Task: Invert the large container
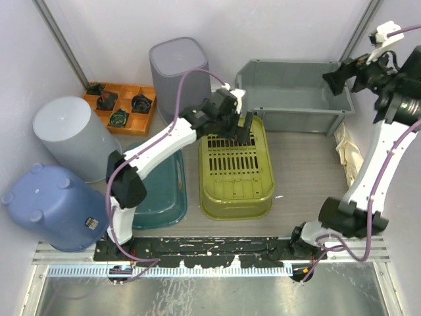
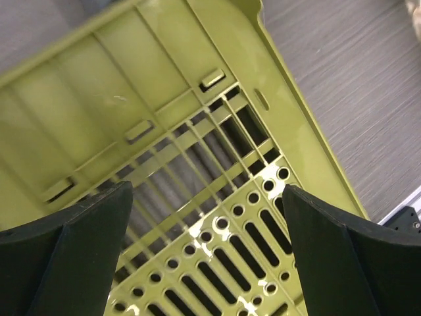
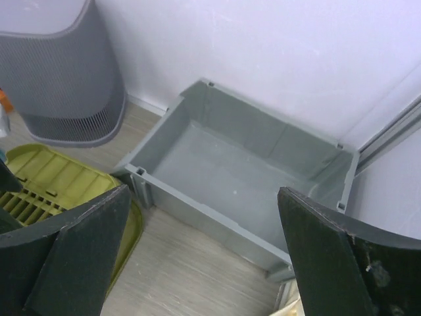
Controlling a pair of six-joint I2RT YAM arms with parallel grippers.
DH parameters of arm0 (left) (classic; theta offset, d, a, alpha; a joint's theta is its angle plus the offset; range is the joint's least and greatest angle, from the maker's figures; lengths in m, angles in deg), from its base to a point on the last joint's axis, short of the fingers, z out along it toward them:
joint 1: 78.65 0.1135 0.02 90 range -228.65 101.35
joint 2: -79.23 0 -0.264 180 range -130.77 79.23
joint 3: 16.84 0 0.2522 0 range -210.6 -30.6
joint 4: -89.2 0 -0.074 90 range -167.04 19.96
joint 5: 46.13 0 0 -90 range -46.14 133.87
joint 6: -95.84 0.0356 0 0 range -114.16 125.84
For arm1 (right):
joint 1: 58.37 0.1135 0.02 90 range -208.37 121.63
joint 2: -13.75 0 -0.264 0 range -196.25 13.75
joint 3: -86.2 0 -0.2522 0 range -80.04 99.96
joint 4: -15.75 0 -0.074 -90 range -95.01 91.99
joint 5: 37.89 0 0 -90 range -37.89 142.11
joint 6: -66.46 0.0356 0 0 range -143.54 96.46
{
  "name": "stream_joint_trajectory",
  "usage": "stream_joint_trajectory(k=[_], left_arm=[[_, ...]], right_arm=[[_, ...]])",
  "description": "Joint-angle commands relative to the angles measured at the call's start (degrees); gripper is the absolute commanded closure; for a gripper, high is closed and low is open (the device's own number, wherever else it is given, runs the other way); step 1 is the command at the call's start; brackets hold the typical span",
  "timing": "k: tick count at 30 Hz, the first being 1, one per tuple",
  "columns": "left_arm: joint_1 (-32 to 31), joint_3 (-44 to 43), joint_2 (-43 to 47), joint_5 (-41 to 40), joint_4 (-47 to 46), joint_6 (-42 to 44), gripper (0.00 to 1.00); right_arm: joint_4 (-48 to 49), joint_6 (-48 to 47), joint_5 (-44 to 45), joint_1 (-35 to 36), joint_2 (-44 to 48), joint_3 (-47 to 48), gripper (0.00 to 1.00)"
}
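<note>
— Well, where do we see the large container (image 1: 237, 174)?
— On the bench (image 1: 309, 171), back right, open side up: it's the grey bin (image 1: 293, 118)
— And our left end effector (image 1: 245, 131)?
— Over the yellow-green basket's far end, fingers spread wide, gripping nothing; we cannot tell if it touches
— Our right end effector (image 3: 204, 224)?
— Raised above the grey bin, likewise open and empty

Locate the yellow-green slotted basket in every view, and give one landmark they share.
Top external: the yellow-green basket lies at the centre of the table.
Left wrist: it fills most of the frame.
Right wrist: only a part shows, in the lower left corner.
Shared landmark: the wood-grain table, right of the basket in all three.
</note>
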Motion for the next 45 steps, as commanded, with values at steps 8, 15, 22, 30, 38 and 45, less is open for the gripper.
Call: stream_joint_trajectory(k=[8,15,22,30,38,45], left_arm=[[-3.4,0.0,-4.2,2.5,-8.6,-2.0,0.01],[-3.4,14.9,2.1,1.8,-10.0,-2.1,0.02],[-3.5,26.2,6.6,0.6,-9.8,-2.8,0.01],[-3.5,33.9,9.2,1.1,-10.3,-4.9,0.01],[-3.6,40.3,12.8,-0.3,-8.7,-7.5,0.01],[-3.9,45.2,17.4,-1.1,-7.4,-10.6,0.01]], right_arm=[[-44.7,-53.9,-8.6,0.9,-21.3,16.5,0.00],[-44.3,-61.9,0.3,5.9,-27.1,10.2,0.00],[-40.0,-64.6,8.7,7.8,-36.7,14.1,0.00],[-33.0,-66.7,14.7,11.9,-39.3,9.3,0.00],[-25.1,-68.0,17.1,14.1,-39.6,2.9,0.00],[-25.3,-68.8,18.5,14.4,-42.5,-0.1,0.28]])
